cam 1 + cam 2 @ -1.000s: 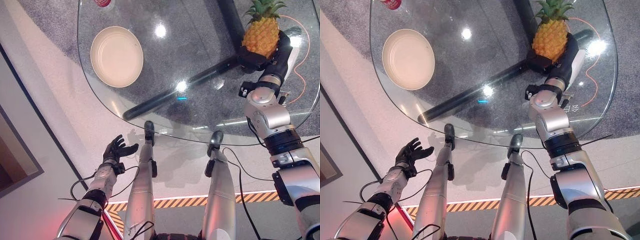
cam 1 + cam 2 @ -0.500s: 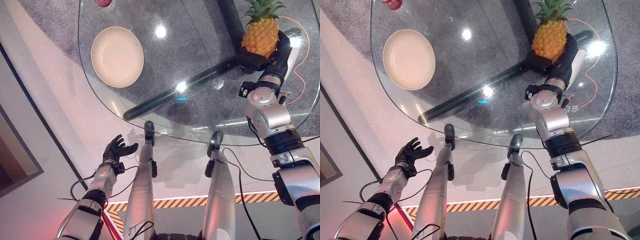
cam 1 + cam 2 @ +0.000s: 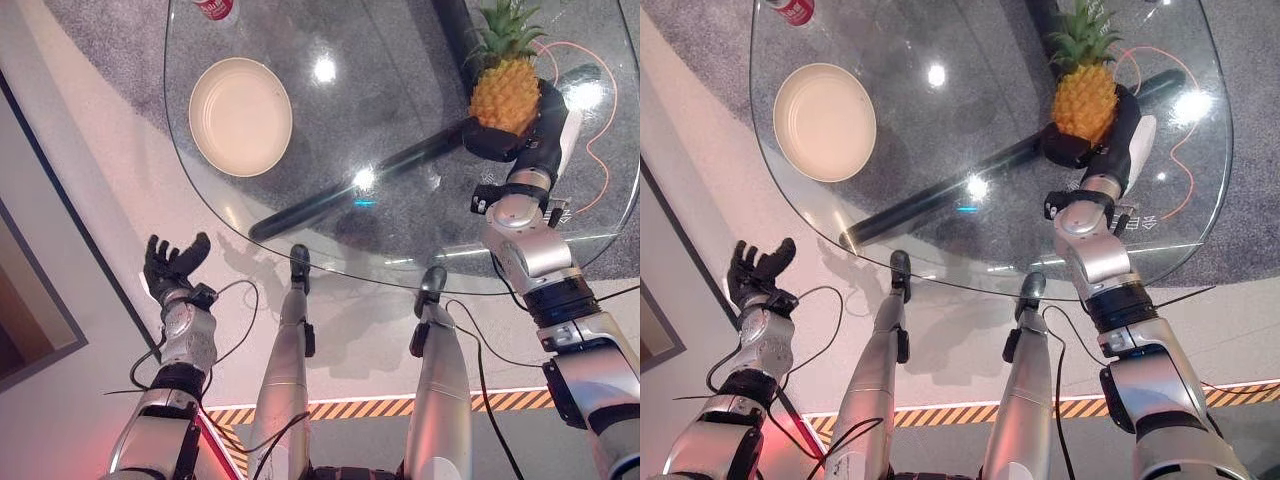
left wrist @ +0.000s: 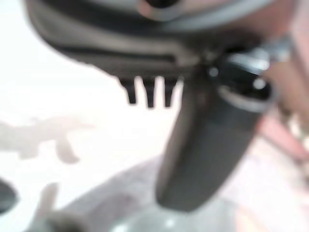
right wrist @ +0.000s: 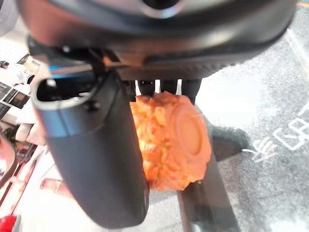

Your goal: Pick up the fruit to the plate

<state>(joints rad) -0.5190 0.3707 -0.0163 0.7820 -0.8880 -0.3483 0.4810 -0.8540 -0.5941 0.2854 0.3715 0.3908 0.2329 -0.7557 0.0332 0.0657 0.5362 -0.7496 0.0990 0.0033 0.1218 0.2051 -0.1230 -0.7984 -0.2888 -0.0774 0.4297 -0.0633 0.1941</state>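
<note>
- the right hand has its fingers and thumb curled round the lower body of the pineapple, which lies tipped over, crown pointing away, over the right part of the glass table; the right wrist view shows the fruit's base clamped between thumb and fingers.
- the plate lies well apart, on the table's left side, with nothing on it.
- judgement: this is the carry, so keep the clasp firm, the fruit steady, and travel leftward level over the glass.
- the path between fruit and plate looks free; a red can sits just beyond the plate near the far rim, so set down short of it.
- the left hand hangs off the table's near-left edge, fingers spread and holding nothing.
</note>
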